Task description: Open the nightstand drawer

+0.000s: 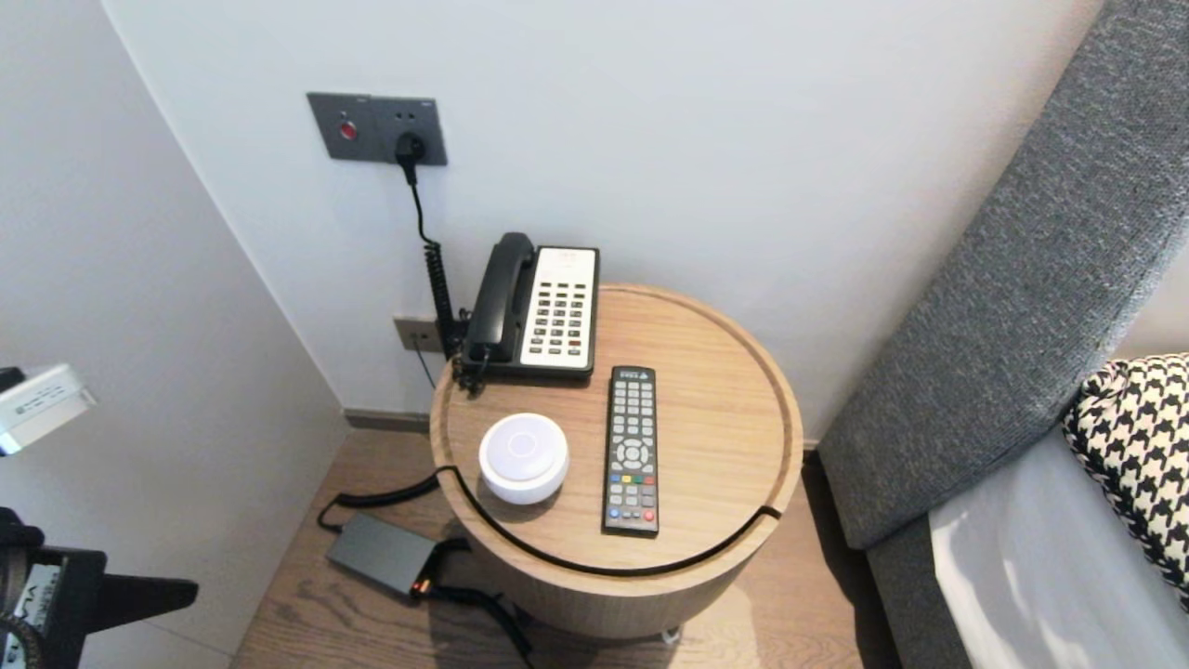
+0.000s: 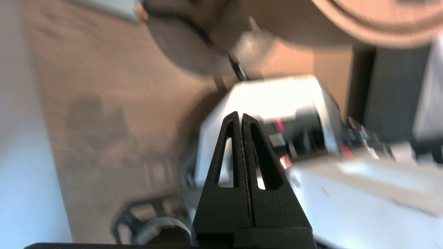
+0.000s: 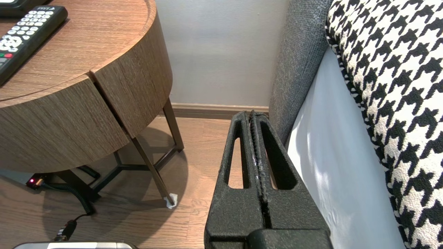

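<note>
Left wrist view shows the left gripper (image 2: 240, 116) with its two black fingers pressed flat together, holding nothing and touching nothing, over wooden floor beside the robot's own white base (image 2: 277, 100). The right gripper (image 3: 252, 114) is clenched the same way and empty, hanging low over the floor between the round table (image 3: 131, 83) and the grey headboard (image 3: 297, 69), clear of both.

On the head view the round table (image 1: 734, 372) sits at centre, its raised rim running all round the top. A remote control (image 1: 632, 451) lies lengthwise at the middle, just beside a white round device (image 1: 523, 457) on its left; a telephone (image 1: 539, 307) stands at the top's far left edge. The right half of the top is bare wood. Left arm parts (image 1: 42, 404) show at the frame's left edge, well apart from the table. A power adapter (image 1: 381, 555) lies on the floor at lower left.

Key print on the remote and the telephone cannot be read.
</note>
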Tool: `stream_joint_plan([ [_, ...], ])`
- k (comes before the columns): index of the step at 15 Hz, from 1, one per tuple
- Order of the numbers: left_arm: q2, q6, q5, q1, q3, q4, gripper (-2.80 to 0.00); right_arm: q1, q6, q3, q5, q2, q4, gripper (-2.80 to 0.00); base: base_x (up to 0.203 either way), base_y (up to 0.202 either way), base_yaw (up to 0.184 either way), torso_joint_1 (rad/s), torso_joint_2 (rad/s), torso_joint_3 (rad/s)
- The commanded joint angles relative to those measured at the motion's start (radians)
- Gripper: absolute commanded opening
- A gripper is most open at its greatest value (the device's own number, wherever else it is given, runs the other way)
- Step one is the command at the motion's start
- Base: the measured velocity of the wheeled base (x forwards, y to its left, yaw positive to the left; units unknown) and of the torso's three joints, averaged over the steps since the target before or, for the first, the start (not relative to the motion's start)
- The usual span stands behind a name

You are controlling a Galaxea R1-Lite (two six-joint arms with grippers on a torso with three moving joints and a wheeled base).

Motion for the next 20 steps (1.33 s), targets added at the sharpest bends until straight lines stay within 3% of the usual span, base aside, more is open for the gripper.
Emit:
stream_joint_plan([
  [1, 0.154, -0.062, -0.003, -0.131, -0.091, 0.035, -2.8, 0.0, 0.0, 0.025, 0.0, 0.001, -0.001, -2.8, 0.0, 0.0, 0.0, 0.0, 0.0, 0.0],
  [5, 0.335, -0.136, 0.005, -0.311, -0.236, 0.072, -2.8, 0.0, 0.0, 0.025, 0.0, 0.001, -0.001, -2.8, 0.0, 0.0, 0.0, 0.0, 0.0, 0.0],
  [9, 0.483, -0.173, 0.059, -0.441, -0.271, -0.01, -2.8, 0.0, 0.0, 0.025, 0.0, 0.001, -0.001, -2.8, 0.0, 0.0, 0.0, 0.0, 0.0, 0.0],
  [14, 0.63, -0.213, 0.111, -0.53, -0.257, -0.164, -2.8, 0.0, 0.0, 0.025, 0.0, 0.001, -0.001, -2.8, 0.0, 0.0, 0.0, 0.0, 0.0, 0.0],
  [20, 0.691, -0.251, 0.204, -0.542, -0.256, -0.306, -2.8, 0.0, 0.0, 0.025, 0.0, 0.001, -0.001, -2.8, 0.0, 0.0, 0.0, 0.0, 0.0, 0.0],
])
